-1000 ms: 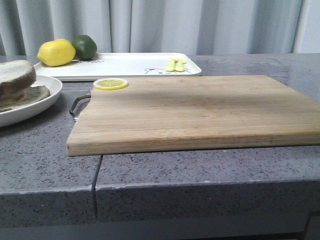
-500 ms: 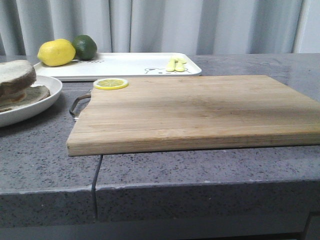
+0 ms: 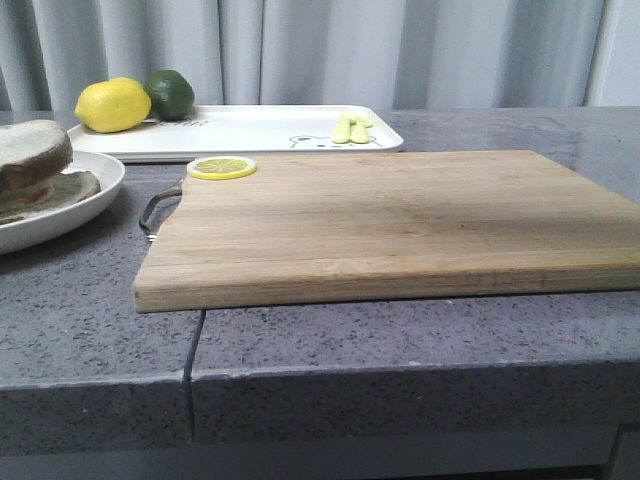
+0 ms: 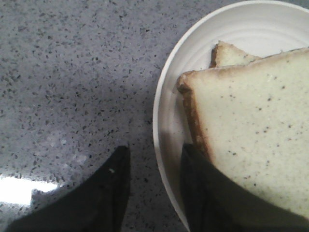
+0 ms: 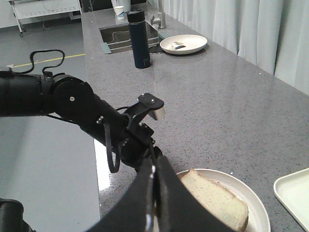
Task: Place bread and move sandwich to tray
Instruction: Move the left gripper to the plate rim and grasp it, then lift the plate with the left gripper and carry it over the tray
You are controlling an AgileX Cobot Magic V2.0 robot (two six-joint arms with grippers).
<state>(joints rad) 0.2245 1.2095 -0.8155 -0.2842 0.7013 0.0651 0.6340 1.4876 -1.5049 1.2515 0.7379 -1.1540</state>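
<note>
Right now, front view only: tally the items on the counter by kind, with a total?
Whole fruit: 2, lemon and avocado
Lemon slice: 1
Small yellow pieces on tray: 2
Tray: 1
Cutting board: 1
Plate: 1
Sandwich on plate: 1
Total: 9

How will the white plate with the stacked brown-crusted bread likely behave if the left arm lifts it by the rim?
The round shallow white plate looks rigid and glazed, so probably slippery in a rim grasp. The open left end effector straddles one edge only, so the plate may tilt. The brown-crusted bread sandwich lies loosely stacked and soft-looking, so its slices could slide if tilted.
</note>
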